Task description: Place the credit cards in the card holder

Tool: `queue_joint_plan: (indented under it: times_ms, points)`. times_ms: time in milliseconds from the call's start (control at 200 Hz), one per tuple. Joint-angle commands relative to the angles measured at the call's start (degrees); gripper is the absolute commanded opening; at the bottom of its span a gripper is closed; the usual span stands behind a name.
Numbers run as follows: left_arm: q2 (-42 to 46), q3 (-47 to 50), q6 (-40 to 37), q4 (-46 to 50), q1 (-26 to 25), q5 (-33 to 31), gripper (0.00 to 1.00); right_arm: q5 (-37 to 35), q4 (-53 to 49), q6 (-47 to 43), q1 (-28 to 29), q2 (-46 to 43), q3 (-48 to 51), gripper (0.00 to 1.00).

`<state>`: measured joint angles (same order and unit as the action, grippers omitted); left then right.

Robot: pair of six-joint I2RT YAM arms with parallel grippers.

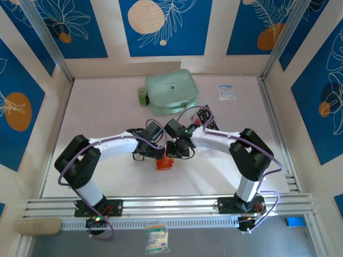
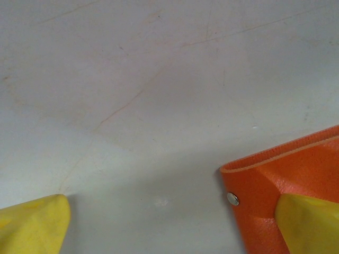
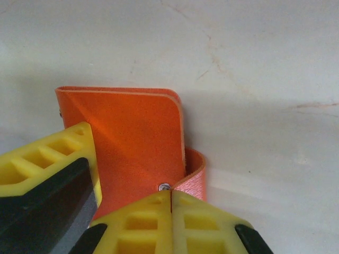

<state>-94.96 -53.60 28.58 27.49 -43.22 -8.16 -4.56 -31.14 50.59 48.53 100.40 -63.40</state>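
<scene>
The card holder (image 1: pixel 164 163) is a small orange wallet lying on the white table between the two arms. In the right wrist view its body (image 3: pixel 132 137) lies flat, and a curled flap (image 3: pixel 195 177) with a snap button runs between my right gripper's (image 3: pixel 171 200) fingers, which are shut on it. My left gripper (image 2: pixel 169 227) stands wide open, one yellow fingertip (image 2: pixel 307 222) resting on the wallet's (image 2: pixel 265 180) corner and the other on bare table. That left fingertip (image 3: pixel 55 159) also presses the wallet in the right wrist view. Dark credit cards (image 1: pixel 206 118) lie behind the right arm, partly hidden by its cable.
A mint-green zip case (image 1: pixel 171 91) sits at the back centre with a green roll (image 1: pixel 142 96) at its left. A white-and-blue packet (image 1: pixel 226 92) lies at the back right. Both grippers (image 1: pixel 161 151) meet mid-table, near the front.
</scene>
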Motion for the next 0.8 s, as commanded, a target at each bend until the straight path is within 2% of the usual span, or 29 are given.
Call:
queue_joint_plan:
  times_ms: [0,795]
  points:
    - [-1.32,1.70,-0.63,1.35,-0.06,-0.01,1.00,0.38,-0.40,0.04,1.37,-0.44,-0.34,0.00]
    - [-1.90,1.57,-0.45,1.17,-0.10,0.08,1.00,4.02,3.07,0.37,2.96,2.50,-1.13,0.00]
